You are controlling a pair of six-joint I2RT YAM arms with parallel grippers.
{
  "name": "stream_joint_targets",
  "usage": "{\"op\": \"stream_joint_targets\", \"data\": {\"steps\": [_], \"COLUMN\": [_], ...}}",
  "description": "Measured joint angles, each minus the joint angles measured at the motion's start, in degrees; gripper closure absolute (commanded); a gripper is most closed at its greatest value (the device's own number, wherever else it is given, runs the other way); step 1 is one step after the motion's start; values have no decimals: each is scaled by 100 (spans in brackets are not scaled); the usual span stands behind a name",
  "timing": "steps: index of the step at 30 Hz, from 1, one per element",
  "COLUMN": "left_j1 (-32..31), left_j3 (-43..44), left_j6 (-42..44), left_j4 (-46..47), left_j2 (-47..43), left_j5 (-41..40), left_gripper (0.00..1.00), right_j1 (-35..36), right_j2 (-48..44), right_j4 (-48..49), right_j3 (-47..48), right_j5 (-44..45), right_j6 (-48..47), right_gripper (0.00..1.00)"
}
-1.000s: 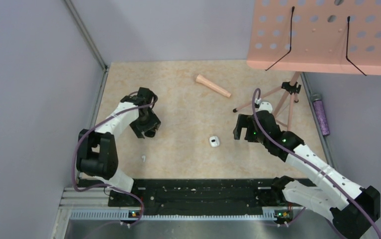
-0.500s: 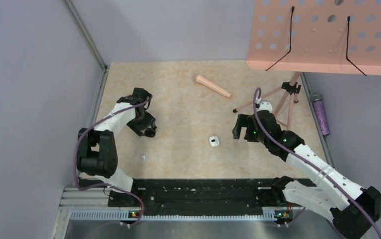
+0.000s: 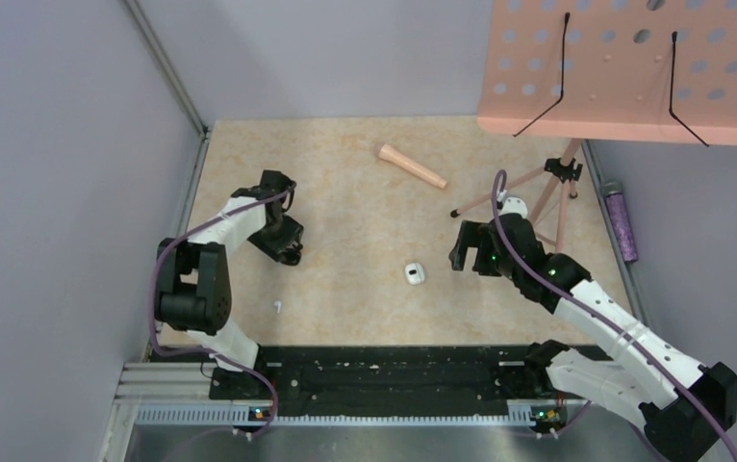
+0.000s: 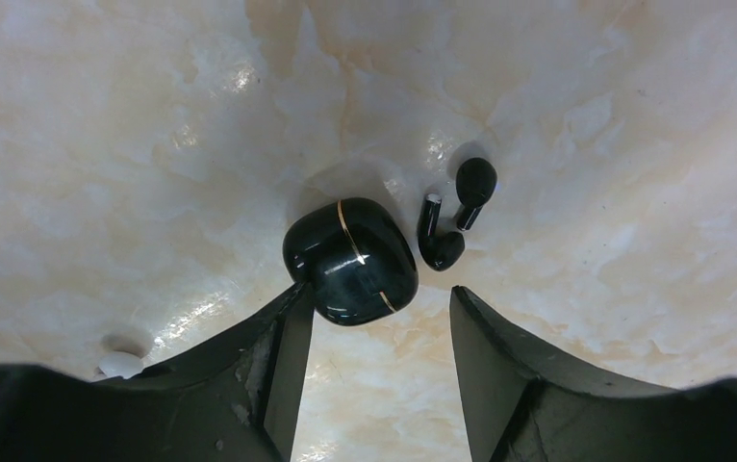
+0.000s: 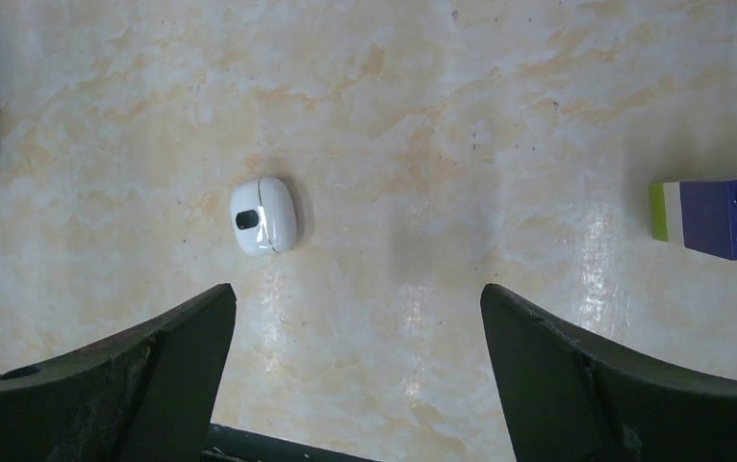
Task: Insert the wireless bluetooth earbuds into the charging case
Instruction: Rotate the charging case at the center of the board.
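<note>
Left hand [image 3: 290, 254] low over bench [image 3: 365, 192] near left edge, fingers partly apart, gripping nothing. Black case [image 4: 350, 260] lies at its fingertips, close to one finger; two black earbuds [image 4: 442, 245] just beside case. White earbud [image 3: 277, 307] lies outside that hand, closer to near edge. White charging case [image 3: 415, 273] mid-bench, well apart from earbud. Right hand [image 5: 357, 298] spread wide, empty, near case.

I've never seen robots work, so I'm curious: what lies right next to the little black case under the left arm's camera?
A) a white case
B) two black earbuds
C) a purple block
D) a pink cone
B: in the left wrist view, two black earbuds lie just beside the closed black case.
</note>
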Motion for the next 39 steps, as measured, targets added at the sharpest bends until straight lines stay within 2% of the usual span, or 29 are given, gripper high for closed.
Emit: {"op": "stream_joint_targets", "data": {"steps": [22, 31, 33, 35, 39], "left_j1": [131, 179, 177, 179, 181], "left_j3": [-345, -354, -356, -356, -350], "left_j6": [-116, -107, -103, -90, -68], "left_j4": [52, 166, 190, 197, 195], "left_j2": [46, 260, 273, 273, 273], "left_j5": [-22, -103, -120, -129, -142], "left_gripper": [44, 38, 41, 48, 52], "right_j1": [0, 0, 0, 0, 0], "right_j2": [-4, -4, -4, -11, -103], "right_j4": [-17, -17, -17, -17, -24], "right_j3": [0, -2, 0, 0, -2], "right_j5": [-63, -85, -92, -111, -144], "right_j6": [144, 197, 203, 205, 234], "right_gripper": [3, 3, 3, 4, 4]}}
